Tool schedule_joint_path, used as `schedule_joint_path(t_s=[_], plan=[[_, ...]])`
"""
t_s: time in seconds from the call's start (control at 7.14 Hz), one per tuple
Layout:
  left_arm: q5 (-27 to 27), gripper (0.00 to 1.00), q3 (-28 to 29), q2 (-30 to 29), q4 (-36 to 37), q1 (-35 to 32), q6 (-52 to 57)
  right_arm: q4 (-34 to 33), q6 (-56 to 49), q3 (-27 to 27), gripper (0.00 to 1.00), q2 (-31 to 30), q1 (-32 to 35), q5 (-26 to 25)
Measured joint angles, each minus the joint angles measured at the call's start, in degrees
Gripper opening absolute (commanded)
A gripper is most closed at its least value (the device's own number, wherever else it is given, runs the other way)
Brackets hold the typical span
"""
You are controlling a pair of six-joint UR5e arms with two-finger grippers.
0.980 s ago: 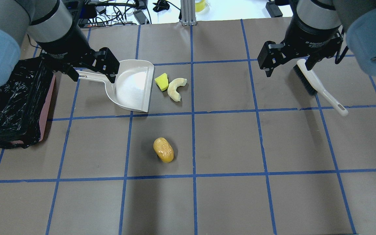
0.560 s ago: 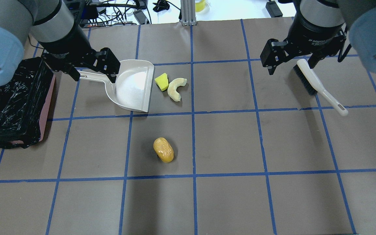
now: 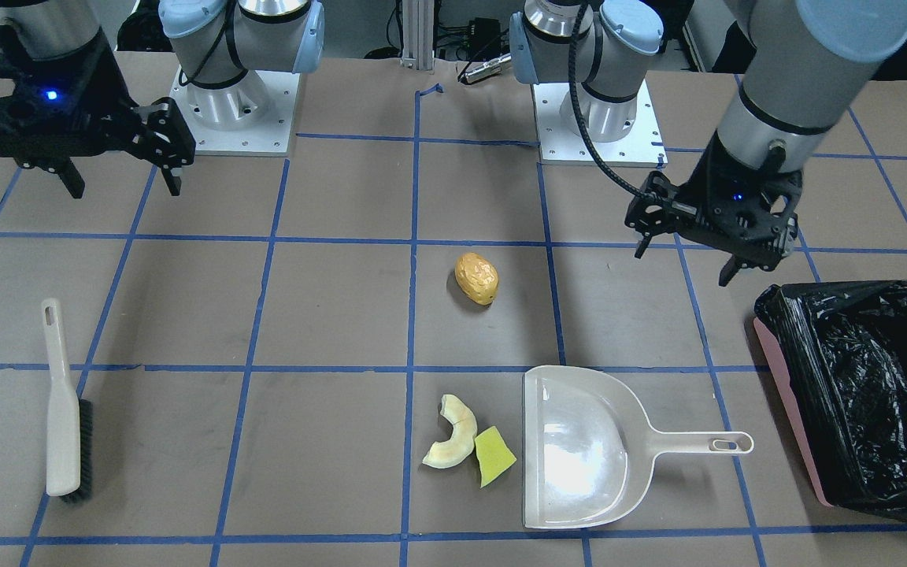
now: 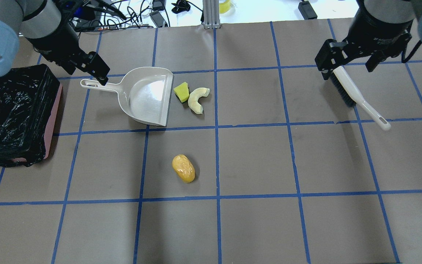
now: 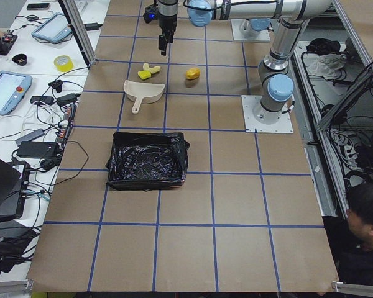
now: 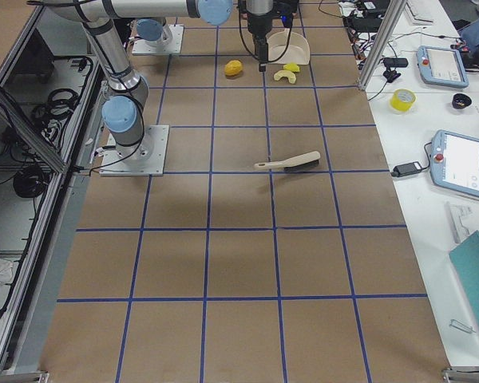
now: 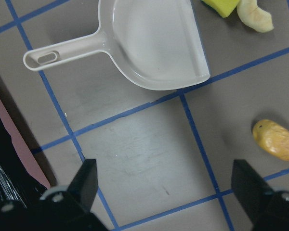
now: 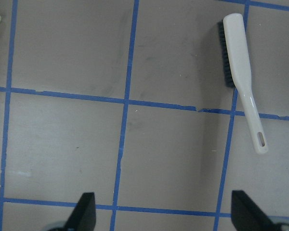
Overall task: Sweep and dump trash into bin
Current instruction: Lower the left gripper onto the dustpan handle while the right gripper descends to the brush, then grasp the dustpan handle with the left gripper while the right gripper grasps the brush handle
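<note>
Both hands are hanging released and empty over the worktop (image 4: 255, 157), the left hand (image 3: 683, 264) near the beige dustpan (image 4: 147, 97), the right hand (image 3: 124, 187) near the brush (image 4: 357, 97). The yellow wedge (image 4: 181, 91) and pale rind slice (image 4: 197, 99) are lying just beside the pan's lip. The potato-like lump (image 4: 183, 168) is sitting well apart and looking liable to roll. All three are looking light, and the tools' stiff handles are offering the surest grip. The pink bin (image 4: 53, 117) is standing beside the dustpan's handle end. No writing is reading clearly.
</note>
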Motion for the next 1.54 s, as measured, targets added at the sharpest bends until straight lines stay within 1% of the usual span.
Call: schedule_joint_path(t_s=[0.28,0.56,0.7,0.84,1.12,1.26,1.4,1.54], plan=[[0.1,1.00,0.1,-5.3,4.7,2.8,19.4,-2.1,-9.8,0.2,1.00,4.4,-4.9,-2.1],[0.1,0.95,0.3,-11.8,12.6,4.2,38.0,-4.7,-20.3,1.0,1.00,8.3,-9.9,-3.7],[0.2,0.95,0.7,-14.9,15.5,4.6,47.4,-7.5,-25.0,2.2,1.00,9.9,-11.7,-4.4],[0.4,0.95,1.1,-17.5,17.0,4.8,55.3,-10.6,-29.5,4.2,1.00,11.1,-13.3,-5.1],[0.7,0.95,1.6,-20.6,17.8,4.9,64.4,-19.6,-38.2,10.7,1.00,12.8,-15.9,-6.5],[0.8,0.95,1.8,-21.6,18.0,4.9,66.3,-24.6,-41.7,13.9,0.96,13.7,-17.3,-7.1],[0.9,0.95,1.9,-22.7,18.0,5.0,67.4,-28.4,-44.3,16.1,0.90,14.7,-18.2,-7.1],[1.0,0.95,2.0,-23.4,18.4,5.1,68.5,-31.3,-46.1,17.2,0.89,16.4,-18.5,-7.0]])
